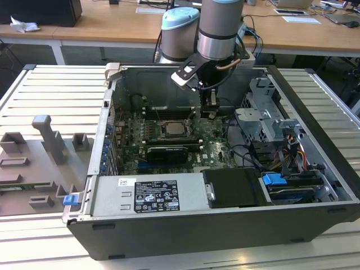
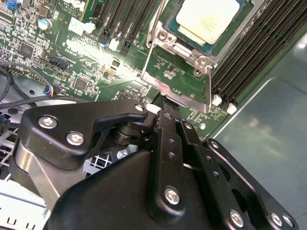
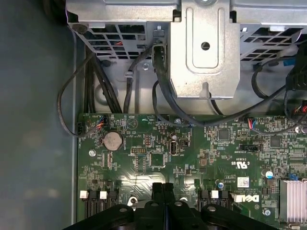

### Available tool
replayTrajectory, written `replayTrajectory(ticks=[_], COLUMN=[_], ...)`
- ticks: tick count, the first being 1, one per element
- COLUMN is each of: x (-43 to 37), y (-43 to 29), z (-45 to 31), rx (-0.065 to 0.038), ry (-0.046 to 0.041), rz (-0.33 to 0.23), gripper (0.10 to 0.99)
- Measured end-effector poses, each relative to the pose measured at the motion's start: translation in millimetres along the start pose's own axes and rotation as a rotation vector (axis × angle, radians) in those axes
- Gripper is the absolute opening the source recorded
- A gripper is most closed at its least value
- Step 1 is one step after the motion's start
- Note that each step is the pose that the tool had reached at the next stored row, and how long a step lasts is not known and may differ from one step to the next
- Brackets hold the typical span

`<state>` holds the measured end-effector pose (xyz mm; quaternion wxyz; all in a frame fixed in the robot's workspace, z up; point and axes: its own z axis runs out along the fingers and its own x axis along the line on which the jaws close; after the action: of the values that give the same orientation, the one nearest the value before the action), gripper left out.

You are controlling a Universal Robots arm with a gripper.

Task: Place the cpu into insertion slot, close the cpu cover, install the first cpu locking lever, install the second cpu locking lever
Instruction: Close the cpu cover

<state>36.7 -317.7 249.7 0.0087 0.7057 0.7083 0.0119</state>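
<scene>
1. Fingers are pinched together, holding nothing.
2. Cpu sits in the insertion slot, at eight o'clock from them in the exterior view.
3. Lever step seems in hand; it likely needs a gentle push.

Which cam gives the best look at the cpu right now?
Second wrist view: the cpu sits close, pale top plain. Exterior view has the cpu small, mid-board. First wrist view faces the circuit board by the metal cage.
</scene>
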Motion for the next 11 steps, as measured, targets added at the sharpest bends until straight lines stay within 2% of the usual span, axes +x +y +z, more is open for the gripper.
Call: replayTrajectory(ticks=[6, 11], x=[0.0, 0.0], y=[-5.1, -5.9], z=[0.0, 0.2], rx=[0.000, 0.000], ry=[0.0002, 0.0001], rz=[0.000, 0.000], gripper=[0.106, 0.106])
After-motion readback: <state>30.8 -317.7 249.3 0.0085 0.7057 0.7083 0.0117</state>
